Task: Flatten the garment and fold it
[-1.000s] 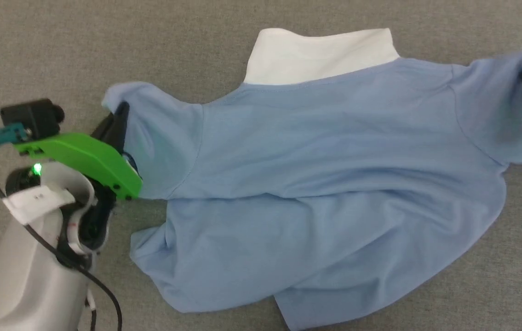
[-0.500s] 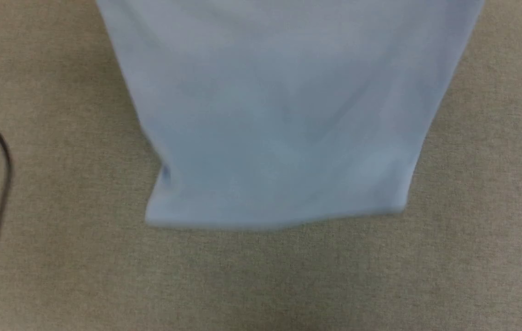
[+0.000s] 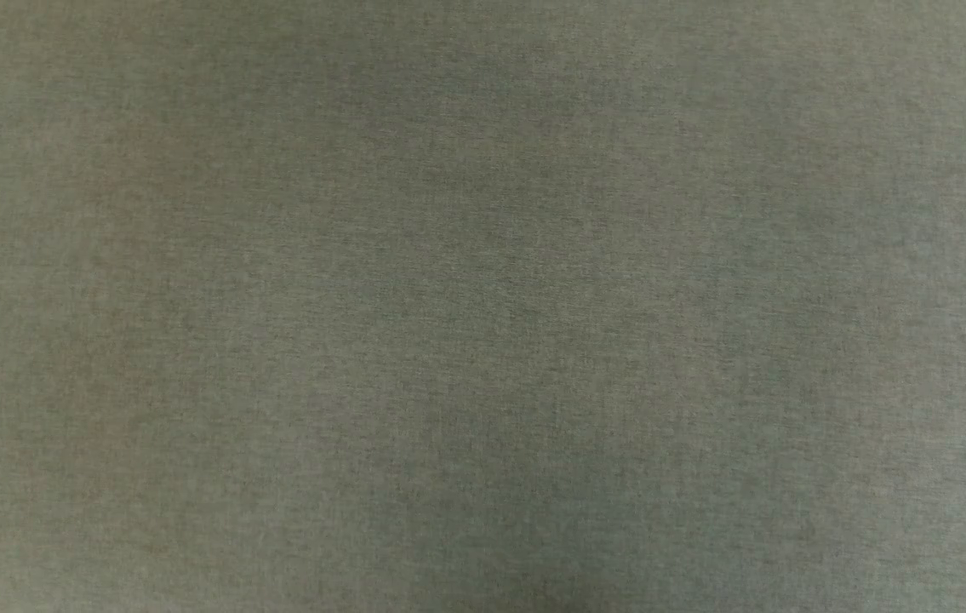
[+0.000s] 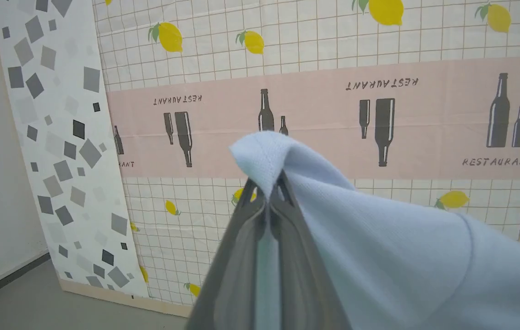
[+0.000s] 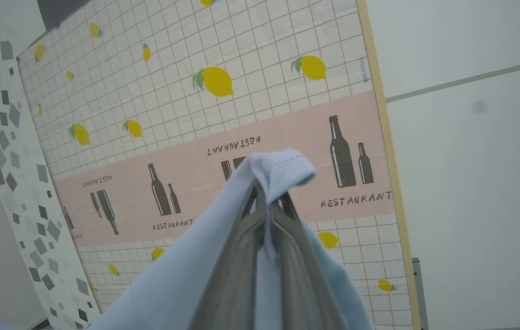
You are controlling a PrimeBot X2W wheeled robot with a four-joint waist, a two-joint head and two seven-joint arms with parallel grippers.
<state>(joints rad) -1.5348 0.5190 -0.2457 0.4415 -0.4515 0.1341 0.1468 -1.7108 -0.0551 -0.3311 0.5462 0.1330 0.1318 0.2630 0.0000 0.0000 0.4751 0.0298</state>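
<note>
My left gripper is shut on a bunched fold of the light blue garment, which pokes up past the fingertips and drapes away to the right in the left wrist view. In the right wrist view my right gripper is likewise shut on a hemmed edge of the garment, and the cloth hangs off to the lower left. Both grippers are raised and point toward a wall. The garment shows no lettering.
The head view looks down on a plain grey fabric surface. Ahead of the grippers stands a panel with a lemon and bottle print, beside a panel of grey squares. A pale wall lies to the right.
The head camera has moved. The garment lay spread on the grey surface with both grippers at its sleeves, then hung lifted, and is now out of the head view.
</note>
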